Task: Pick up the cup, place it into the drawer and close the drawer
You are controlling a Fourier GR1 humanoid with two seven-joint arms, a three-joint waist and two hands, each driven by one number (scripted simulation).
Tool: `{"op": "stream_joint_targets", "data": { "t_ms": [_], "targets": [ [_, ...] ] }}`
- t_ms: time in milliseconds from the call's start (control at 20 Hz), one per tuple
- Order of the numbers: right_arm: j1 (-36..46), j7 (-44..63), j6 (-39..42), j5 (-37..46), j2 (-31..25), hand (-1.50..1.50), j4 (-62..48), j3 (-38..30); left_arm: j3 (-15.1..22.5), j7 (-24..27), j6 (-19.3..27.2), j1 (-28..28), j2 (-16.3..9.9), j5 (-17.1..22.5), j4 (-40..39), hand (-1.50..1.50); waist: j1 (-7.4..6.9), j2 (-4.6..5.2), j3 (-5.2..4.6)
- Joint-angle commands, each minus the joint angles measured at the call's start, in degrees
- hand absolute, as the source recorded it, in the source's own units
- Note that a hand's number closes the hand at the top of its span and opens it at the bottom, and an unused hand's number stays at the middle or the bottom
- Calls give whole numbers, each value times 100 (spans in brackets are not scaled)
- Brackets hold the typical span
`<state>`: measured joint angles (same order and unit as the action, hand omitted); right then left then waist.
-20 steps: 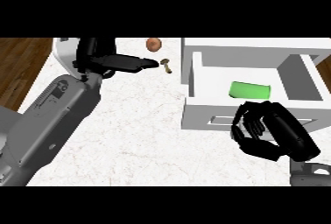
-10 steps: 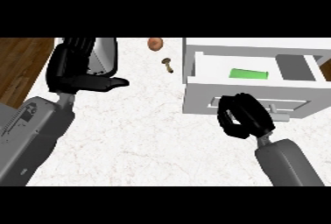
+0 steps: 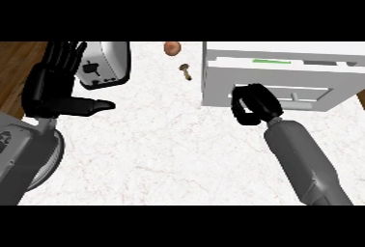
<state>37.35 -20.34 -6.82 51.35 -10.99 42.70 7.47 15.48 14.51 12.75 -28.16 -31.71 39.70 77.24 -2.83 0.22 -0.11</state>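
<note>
At the right side of the counter (image 3: 164,159) stands the white drawer (image 3: 278,82), and it is almost closed: only a thin opening is visible along its top edge, where a green strip (image 3: 271,61) shows, which I take to be the cup lying inside. The right hand (image 3: 253,103) is against the front panel of the drawer, beside the long handle (image 3: 303,94); its fingers are curled and they seem to hold nothing. The left hand (image 3: 57,82) rests at the left side of the view, with straight fingers pointing up and the thumb out to the side, next to a toaster (image 3: 107,65). It holds nothing either.

I judge that the step in hand is the closing push, and it is nearly finished. To do it well, the right hand should press straight along the sliding direction of the drawer, with the contact on the flat panel close to the handle, so the front does not turn to one side. The push should continue until the thin opening disappears. The small brown things (image 3: 185,71) on the counter near the corner of the drawer are apart from the hand's way.
</note>
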Motion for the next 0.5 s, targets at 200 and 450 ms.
{"op": "stream_joint_targets", "data": {
  "t_ms": [200,450],
  "targets": [
    [1453,-388,332,-216,-502,150,-2100,-736,-196,68,-390,342,-130,31,199,-150,-145,110,23],
    [1774,-467,303,-326,-584,150,-2571,-937,-246,78,-581,394,-102,89,142,-150,-228,172,28]
  ]
}}
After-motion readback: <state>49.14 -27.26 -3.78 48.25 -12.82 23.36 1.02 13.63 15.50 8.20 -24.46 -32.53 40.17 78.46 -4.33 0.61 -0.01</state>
